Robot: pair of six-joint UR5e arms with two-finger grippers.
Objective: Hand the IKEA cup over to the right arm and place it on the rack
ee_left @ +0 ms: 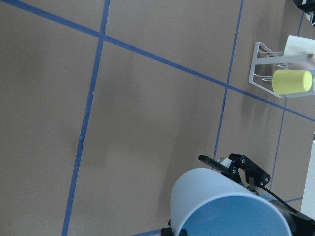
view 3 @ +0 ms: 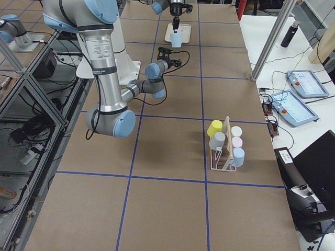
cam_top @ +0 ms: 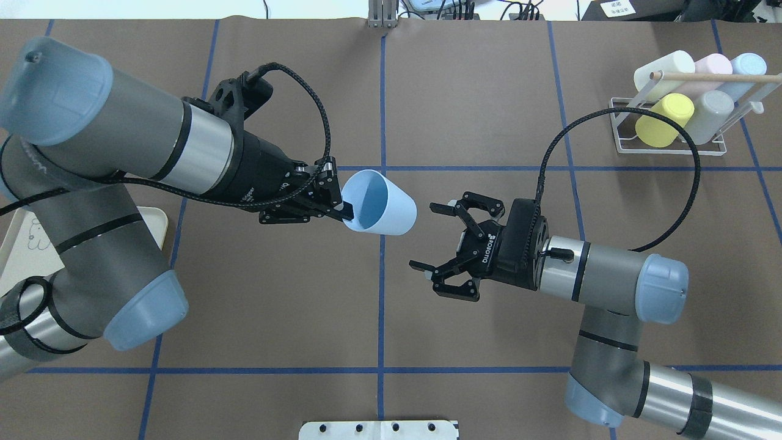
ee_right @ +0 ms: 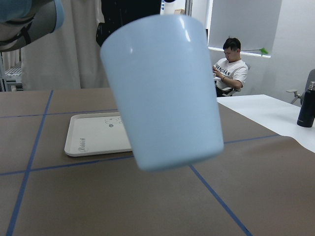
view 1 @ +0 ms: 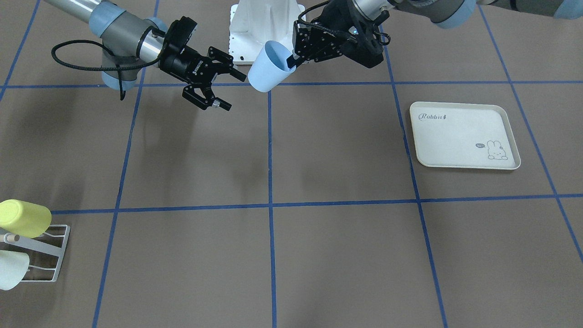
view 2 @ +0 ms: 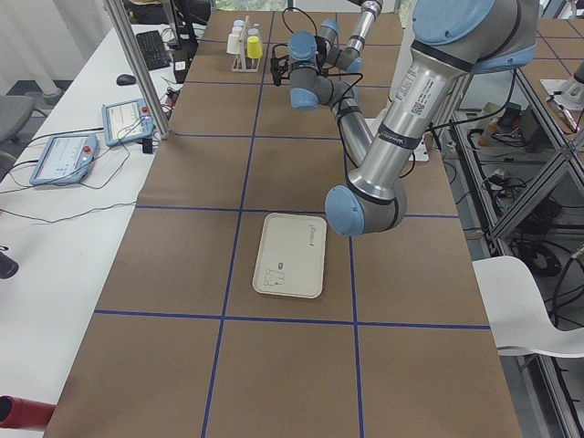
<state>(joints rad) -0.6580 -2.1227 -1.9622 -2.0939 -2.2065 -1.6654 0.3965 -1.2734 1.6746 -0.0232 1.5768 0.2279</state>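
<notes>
The light-blue IKEA cup (cam_top: 382, 211) hangs in the air over the table's middle, lying sideways. My left gripper (cam_top: 347, 211) is shut on the cup's rim, one finger inside it (view 1: 268, 68). The right gripper (cam_top: 426, 237) on the right arm (cam_top: 605, 278) is open and faces the cup's base, a short gap away and not touching (view 1: 233, 91). In the right wrist view the cup (ee_right: 162, 93) fills the middle of the frame. The white wire rack (cam_top: 613, 122) stands at the far right of the table.
The rack holds several cups, among them a yellow one (cam_top: 665, 119). A cream rabbit-print tray (view 1: 460, 136) lies on my left side of the table. A person (ee_right: 229, 64) sits beyond the table's left end. Blue tape lines cross the brown table cover.
</notes>
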